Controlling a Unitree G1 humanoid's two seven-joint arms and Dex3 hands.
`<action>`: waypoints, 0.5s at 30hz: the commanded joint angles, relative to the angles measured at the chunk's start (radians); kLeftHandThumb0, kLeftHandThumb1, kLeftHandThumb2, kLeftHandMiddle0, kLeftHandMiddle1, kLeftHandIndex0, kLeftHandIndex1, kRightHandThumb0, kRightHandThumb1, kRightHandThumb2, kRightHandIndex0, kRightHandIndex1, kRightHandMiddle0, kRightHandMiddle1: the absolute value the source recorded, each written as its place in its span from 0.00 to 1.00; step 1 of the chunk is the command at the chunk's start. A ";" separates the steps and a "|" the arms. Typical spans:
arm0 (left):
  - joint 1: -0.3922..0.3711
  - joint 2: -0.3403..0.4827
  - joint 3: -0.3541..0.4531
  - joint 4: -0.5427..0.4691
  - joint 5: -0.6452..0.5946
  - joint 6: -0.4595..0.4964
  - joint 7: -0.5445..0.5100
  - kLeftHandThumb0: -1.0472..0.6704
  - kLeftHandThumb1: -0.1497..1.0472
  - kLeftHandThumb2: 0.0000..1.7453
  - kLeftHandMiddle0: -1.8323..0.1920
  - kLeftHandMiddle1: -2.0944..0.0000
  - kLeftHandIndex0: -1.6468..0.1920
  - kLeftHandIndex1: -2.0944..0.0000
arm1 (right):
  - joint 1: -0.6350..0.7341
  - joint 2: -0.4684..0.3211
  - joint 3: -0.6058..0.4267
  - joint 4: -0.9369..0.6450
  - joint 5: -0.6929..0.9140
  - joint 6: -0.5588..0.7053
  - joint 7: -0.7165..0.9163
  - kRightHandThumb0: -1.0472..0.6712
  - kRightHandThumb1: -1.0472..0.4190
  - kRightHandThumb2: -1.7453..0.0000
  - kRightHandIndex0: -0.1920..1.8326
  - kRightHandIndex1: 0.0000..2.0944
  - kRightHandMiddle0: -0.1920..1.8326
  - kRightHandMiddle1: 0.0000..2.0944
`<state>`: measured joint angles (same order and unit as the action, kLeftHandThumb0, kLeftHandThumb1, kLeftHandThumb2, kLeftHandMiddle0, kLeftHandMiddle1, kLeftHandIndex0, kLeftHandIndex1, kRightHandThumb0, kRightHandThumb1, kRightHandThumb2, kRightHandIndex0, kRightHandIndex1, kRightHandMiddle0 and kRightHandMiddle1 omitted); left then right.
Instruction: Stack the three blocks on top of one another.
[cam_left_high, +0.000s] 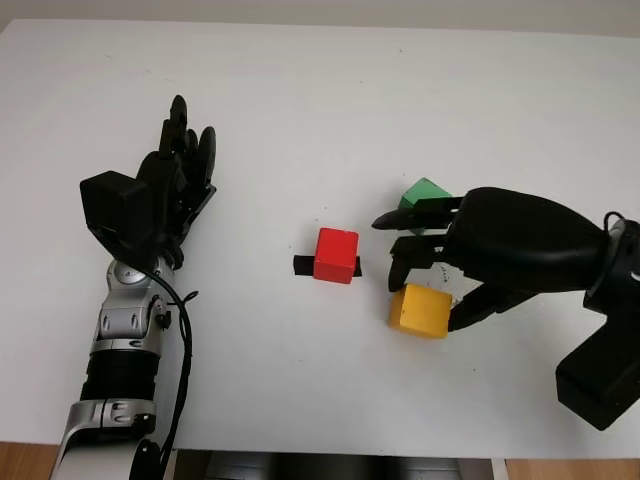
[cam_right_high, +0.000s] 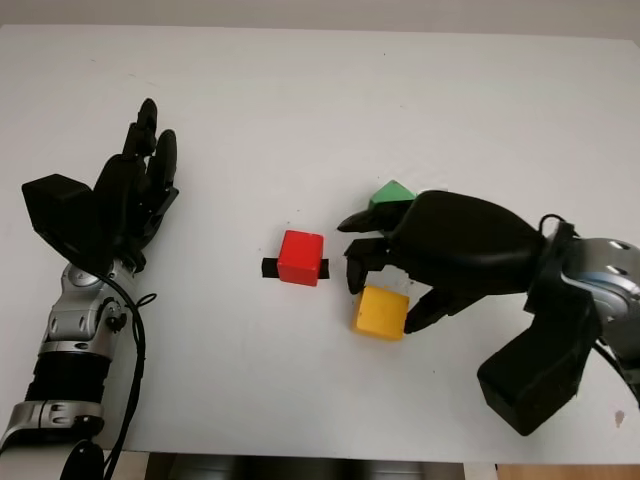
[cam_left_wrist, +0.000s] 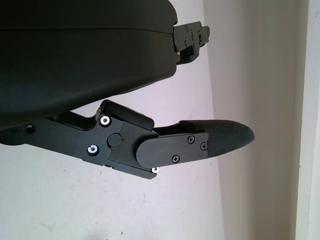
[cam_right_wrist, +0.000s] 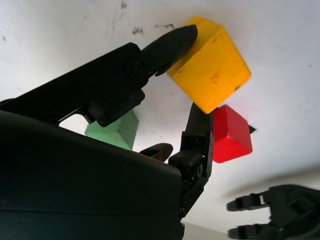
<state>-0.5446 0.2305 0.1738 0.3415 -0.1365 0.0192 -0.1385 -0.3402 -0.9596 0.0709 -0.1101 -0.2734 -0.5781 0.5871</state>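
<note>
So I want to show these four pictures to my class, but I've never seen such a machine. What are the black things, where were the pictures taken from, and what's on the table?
The black shapes are the two three-finger hands of a humanoid robot. Two pictures come from cameras in its head, looking down at a white table; the other two come from cameras at its wrists, very close to each hand. On the table lie three blocks: a red block on a dark mark, a green block and a yellow block. The right hand has its fingers closed around the yellow block, which shows well in the right wrist picture. The left hand is open, off to the side, holding nothing. Nothing is stacked yet.
</note>
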 joint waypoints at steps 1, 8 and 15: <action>-0.008 0.013 -0.004 -0.002 0.008 0.000 -0.005 0.18 1.00 0.29 0.99 0.98 0.99 0.98 | 0.015 -0.002 -0.032 -0.044 0.051 0.053 0.025 0.42 0.10 0.97 0.26 0.09 0.35 0.66; -0.010 0.012 -0.002 0.000 0.017 0.004 -0.007 0.18 1.00 0.30 1.00 0.98 0.99 0.98 | -0.026 0.017 -0.069 -0.113 0.105 0.204 0.066 0.42 0.09 0.97 0.25 0.07 0.32 0.68; -0.005 0.008 0.003 -0.011 0.010 0.014 -0.007 0.19 1.00 0.30 1.00 0.98 1.00 0.98 | -0.105 0.060 -0.078 -0.127 0.105 0.277 0.054 0.42 0.12 0.98 0.28 0.07 0.36 0.67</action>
<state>-0.5451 0.2316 0.1735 0.3441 -0.1232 0.0316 -0.1441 -0.4317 -0.9098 0.0089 -0.2225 -0.1792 -0.3078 0.6480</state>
